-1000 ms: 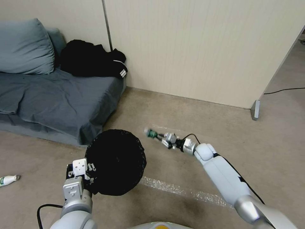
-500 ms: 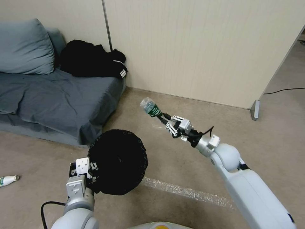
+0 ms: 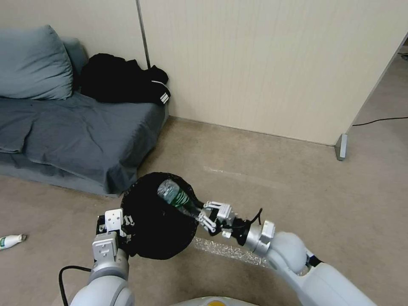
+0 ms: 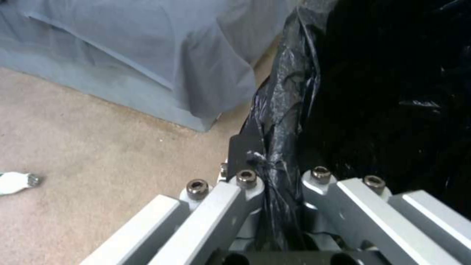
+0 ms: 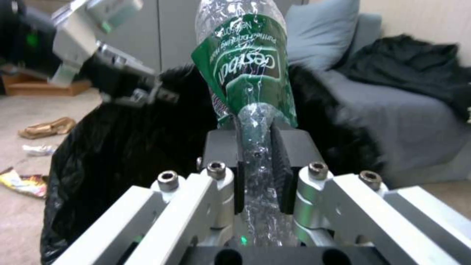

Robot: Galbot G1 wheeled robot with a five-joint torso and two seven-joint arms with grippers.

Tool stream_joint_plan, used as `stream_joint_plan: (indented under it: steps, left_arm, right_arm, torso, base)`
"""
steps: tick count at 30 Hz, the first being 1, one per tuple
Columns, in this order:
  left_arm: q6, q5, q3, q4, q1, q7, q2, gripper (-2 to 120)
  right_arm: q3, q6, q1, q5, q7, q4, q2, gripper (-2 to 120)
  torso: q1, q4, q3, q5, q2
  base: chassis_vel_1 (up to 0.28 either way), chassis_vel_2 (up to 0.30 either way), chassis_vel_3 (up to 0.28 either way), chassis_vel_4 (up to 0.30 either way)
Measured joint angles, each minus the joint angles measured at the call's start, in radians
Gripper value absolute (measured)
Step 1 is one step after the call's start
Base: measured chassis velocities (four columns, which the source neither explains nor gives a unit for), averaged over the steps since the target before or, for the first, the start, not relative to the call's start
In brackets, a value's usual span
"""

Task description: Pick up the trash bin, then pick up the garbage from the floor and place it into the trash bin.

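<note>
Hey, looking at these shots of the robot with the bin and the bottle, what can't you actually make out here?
1. Inside of the trash bin: head view, the black bag reads as uniform dark, so its contents are unreadable.
2. The bin's white body: hidden under the bag.
3. Bottle neck and cap: right wrist view, buried between the right gripper pads.
4. White bottle on the floor: cut by the head view's edge.
5. Floor litter: right wrist view, blurred.

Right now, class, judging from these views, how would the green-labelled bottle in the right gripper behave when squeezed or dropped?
The bottle looks crumpled and clear, so probably empty, light and easily crushed. The right gripper pinches its narrowed end, suggesting thin walls. Its round body would likely roll on carpet.
</note>
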Motion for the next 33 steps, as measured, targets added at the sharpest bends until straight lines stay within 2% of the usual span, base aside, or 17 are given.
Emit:
stream_joint_plan:
  steps: [3, 14, 21, 23, 26, 27, 31, 32, 33]
  left_arm:
    - [0.000, 0.002, 0.011, -0.001, 0.004, -0.001, -0.006, 1]
    - [-0.002, 0.021, 0.036, -0.002, 0.023, -0.002, -0.013, 1]
    - [-0.004, 0.025, 0.040, -0.002, 0.026, -0.002, -0.014, 1]
    - [-0.004, 0.025, 0.039, -0.002, 0.026, -0.002, -0.014, 1]
    - [-0.004, 0.024, 0.037, -0.003, 0.025, -0.002, -0.012, 1]
    - [-0.004, 0.024, 0.037, -0.003, 0.025, -0.002, -0.012, 1]
    - [-0.004, 0.024, 0.036, -0.003, 0.020, -0.001, -0.012, 1]
    - [-0.004, 0.024, 0.036, -0.003, 0.020, -0.001, -0.012, 1]
    - [-0.004, 0.023, 0.036, -0.003, 0.018, -0.001, -0.012, 1]
  right_arm:
    - [-0.048, 0.003, 0.023, -0.033, 0.006, -0.061, 0.044, 10]
    - [-0.101, -0.001, 0.091, -0.073, 0.007, -0.154, 0.129, 10]
    - [-0.112, -0.012, 0.105, -0.112, 0.009, -0.180, 0.151, 11]
    - [-0.112, -0.013, 0.105, -0.117, 0.010, -0.180, 0.151, 15]
    - [-0.108, -0.014, 0.101, -0.127, 0.011, -0.179, 0.146, 30]
    - [-0.108, -0.014, 0.101, -0.127, 0.011, -0.179, 0.146, 30]
    - [-0.103, -0.014, 0.092, -0.128, 0.011, -0.166, 0.137, 48]
    - [-0.103, -0.014, 0.092, -0.128, 0.011, -0.166, 0.137, 48]
    - [-0.101, -0.014, 0.090, -0.128, 0.011, -0.161, 0.134, 53]
  torso:
    - [0.000, -0.0001, 0.000, -0.0001, 0.000]
    - [0.000, 0.0000, 0.000, -0.0001, 0.000]
    - [0.000, 0.0000, 0.000, 0.0000, 0.000]
    - [0.000, -0.0001, 0.000, 0.0000, 0.000]
    - [0.000, -0.0001, 0.000, 0.0000, 0.000]
    - [0.000, -0.0001, 0.000, 0.0000, 0.000]
    - [0.000, -0.0001, 0.000, 0.0000, 0.000]
    - [0.000, -0.0001, 0.000, 0.0000, 0.000]
    - [0.000, -0.0001, 0.000, 0.0000, 0.000]
  base:
    - [0.000, 0.000, 0.000, 0.000]
    - [0.000, 0.000, 0.000, 0.000]
    - [0.000, 0.000, 0.000, 0.000]
    - [0.000, 0.000, 0.000, 0.000]
    - [0.000, 0.000, 0.000, 0.000]
    - [0.000, 0.000, 0.000, 0.000]
    - [0.000, 0.000, 0.000, 0.000]
    - [0.000, 0.000, 0.000, 0.000]
    - [0.000, 0.000, 0.000, 0.000]
